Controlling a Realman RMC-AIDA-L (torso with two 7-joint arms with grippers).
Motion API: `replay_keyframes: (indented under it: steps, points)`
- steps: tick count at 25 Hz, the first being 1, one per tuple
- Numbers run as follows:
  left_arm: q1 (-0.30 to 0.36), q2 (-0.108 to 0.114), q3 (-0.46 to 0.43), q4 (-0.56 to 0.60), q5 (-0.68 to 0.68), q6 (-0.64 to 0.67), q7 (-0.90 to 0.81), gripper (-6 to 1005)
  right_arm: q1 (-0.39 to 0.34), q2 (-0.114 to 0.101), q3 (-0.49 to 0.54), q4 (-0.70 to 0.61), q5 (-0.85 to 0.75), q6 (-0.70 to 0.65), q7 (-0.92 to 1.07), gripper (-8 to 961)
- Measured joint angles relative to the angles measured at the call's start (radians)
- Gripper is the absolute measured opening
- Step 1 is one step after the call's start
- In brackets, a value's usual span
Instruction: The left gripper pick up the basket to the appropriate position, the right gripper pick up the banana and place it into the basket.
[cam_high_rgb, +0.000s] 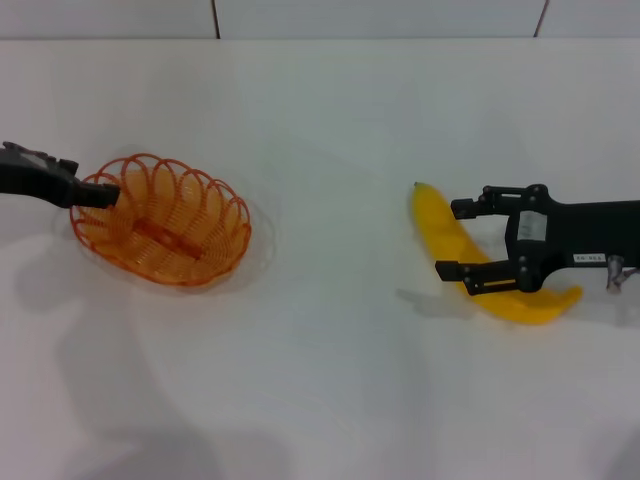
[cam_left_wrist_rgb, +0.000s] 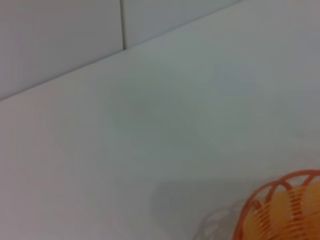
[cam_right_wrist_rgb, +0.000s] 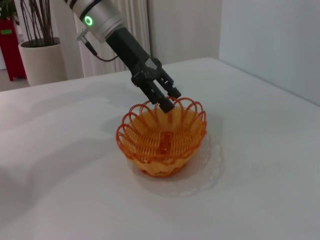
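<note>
The black two-fingered left gripper (cam_high_rgb: 100, 191) was open at the far-left scalloped rim of the shallow orange looped-wire basket (cam_high_rgb: 165, 220), which sat on the white table (cam_high_rgb: 330, 380); well apart to the right, the black right gripper (cam_high_rgb: 452, 238) was spread, hovering above the curved yellow banana (cam_high_rgb: 445, 225) lying flat.

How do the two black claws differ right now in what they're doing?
The left end effector sits at the rim of the orange basket, fingers wide open. The right end effector is spread wide, both fingers above the banana, not closed on it. The left reaches in from the table's left edge, the right from the right edge. Both are black, two-fingered, and low over the white table.
</note>
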Motion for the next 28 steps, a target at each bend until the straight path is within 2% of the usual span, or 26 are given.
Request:
replay_keyframes:
  steps: [10, 28]
  points:
    - [-0.011, -0.010, -0.001, -0.032, 0.001, -0.026, 0.026, 740, 0.002, 0.000, 0.000, 0.000, -0.006, -0.001, 0.005, 850]
    - [-0.008, -0.012, -0.001, -0.055, -0.011, -0.059, 0.066, 629, 0.002, 0.000, 0.000, 0.000, -0.007, -0.002, 0.010, 850]
